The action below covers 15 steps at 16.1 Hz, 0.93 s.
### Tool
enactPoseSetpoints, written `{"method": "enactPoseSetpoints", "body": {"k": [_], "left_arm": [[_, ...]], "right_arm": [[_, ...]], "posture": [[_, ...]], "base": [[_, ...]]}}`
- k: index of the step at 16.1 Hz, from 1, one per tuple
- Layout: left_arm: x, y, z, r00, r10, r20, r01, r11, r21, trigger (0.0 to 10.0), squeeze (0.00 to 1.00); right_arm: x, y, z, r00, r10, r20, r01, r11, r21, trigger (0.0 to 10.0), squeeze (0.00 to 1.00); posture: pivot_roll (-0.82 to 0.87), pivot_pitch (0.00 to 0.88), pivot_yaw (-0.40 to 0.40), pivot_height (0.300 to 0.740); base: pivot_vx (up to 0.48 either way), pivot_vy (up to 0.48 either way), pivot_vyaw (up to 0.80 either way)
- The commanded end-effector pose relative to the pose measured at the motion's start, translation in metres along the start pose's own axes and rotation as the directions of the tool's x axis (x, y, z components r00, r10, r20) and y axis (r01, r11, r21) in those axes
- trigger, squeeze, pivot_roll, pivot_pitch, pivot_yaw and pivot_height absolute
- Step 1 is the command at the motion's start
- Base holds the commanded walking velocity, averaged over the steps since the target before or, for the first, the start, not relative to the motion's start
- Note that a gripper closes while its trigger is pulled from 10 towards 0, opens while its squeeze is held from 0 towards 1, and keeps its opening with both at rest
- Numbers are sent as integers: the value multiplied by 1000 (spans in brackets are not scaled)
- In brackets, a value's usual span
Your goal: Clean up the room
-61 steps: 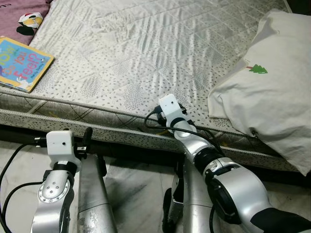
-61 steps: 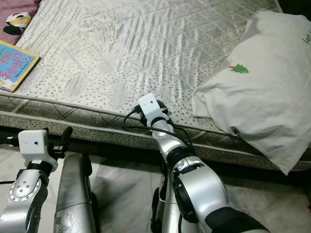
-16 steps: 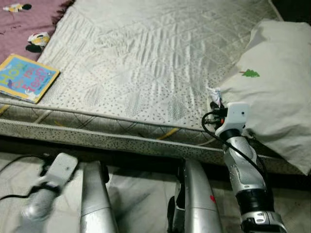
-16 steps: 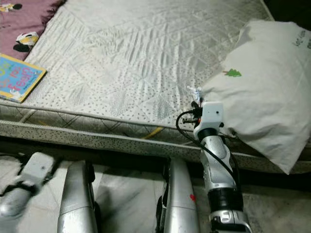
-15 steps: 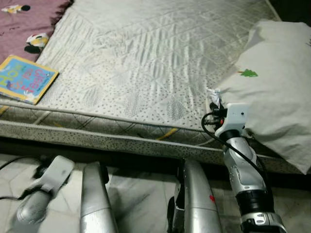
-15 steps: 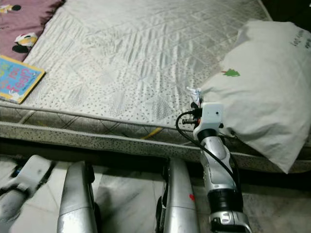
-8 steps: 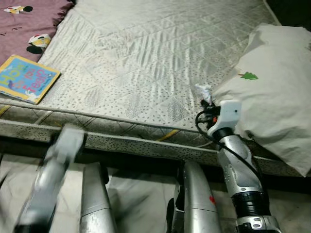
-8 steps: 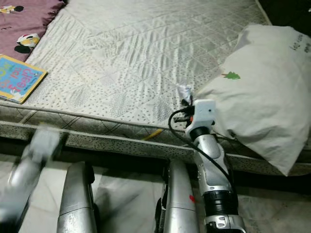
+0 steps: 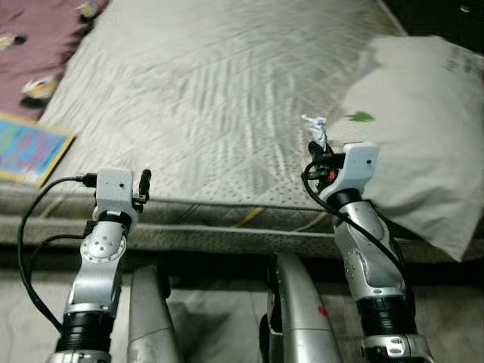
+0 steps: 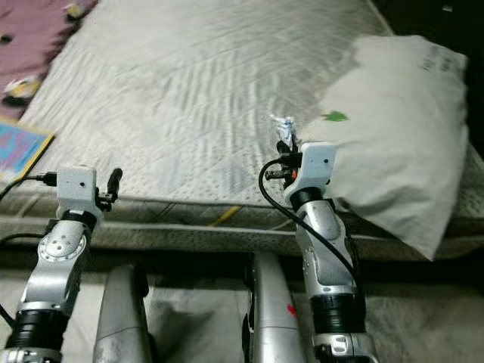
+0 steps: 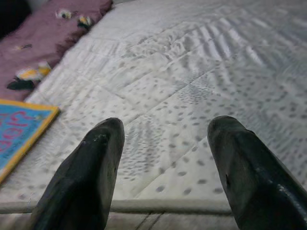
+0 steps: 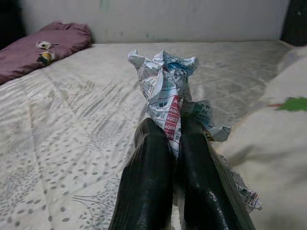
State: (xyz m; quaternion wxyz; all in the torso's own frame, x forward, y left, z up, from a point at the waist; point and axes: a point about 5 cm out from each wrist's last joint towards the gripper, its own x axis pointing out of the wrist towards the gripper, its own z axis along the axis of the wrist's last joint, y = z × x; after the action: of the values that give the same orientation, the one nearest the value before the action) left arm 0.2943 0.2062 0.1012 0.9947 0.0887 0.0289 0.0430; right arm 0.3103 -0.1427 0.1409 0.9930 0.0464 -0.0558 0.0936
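My right gripper [image 12: 173,128] is shut on a crumpled printed paper scrap [image 12: 165,88] and holds it above the mattress [image 9: 204,91], just beside the white pillow [image 9: 416,128]. From the head views the scrap [image 9: 313,127] sticks up past the right wrist at the bed's front edge. At the left front edge of the mattress, my left gripper [image 11: 163,139] is open with nothing between its fingers [image 9: 145,180].
A blue picture book [image 9: 29,150] lies on the mattress at the far left, near a purple blanket [image 9: 30,34] with cartoon prints. The pillow with a small green tree print covers the bed's right side. Pale tiled floor [image 9: 219,318] lies below the bed edge.
The left arm has come up a little at the mattress edge. The right gripper still grips the paper scrap and has lifted it slightly. The camera has shifted.
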Motion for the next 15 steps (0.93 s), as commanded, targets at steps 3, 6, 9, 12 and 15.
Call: {"method": "enactPoseSetpoints", "body": {"k": [3,6,9,12,15], "left_arm": [[-9,-14,-16,998,-13,-68,8,997,-75,10000,0],[-9,-21,-12,998,-49,-36,46,996,-72,10000,0],[-7,-18,-9,999,-39,-20,38,997,-69,10000,0],[-8,-19,-9,999,-52,-15,51,995,-91,10000,0],[-11,-22,-12,997,-75,-26,72,993,-98,10000,0]], "right_arm": [[-5,6,-1,1000,9,-11,-9,1000,28,10000,0],[-5,1,-1,1000,-12,-16,13,999,33,10000,0],[-4,3,-4,999,-20,-34,20,1000,2,10000,0],[-5,2,-3,999,-30,-26,30,1000,6,10000,0],[-3,-1,-2,999,-42,-25,42,999,2,10000,0]], "posture": [[19,48,-21,514],[16,49,-24,518],[23,50,-27,518],[28,50,-29,531],[27,50,-29,563]], "base": [[0,0,-475],[0,0,-475],[0,0,0],[0,0,0],[0,0,0]]}}
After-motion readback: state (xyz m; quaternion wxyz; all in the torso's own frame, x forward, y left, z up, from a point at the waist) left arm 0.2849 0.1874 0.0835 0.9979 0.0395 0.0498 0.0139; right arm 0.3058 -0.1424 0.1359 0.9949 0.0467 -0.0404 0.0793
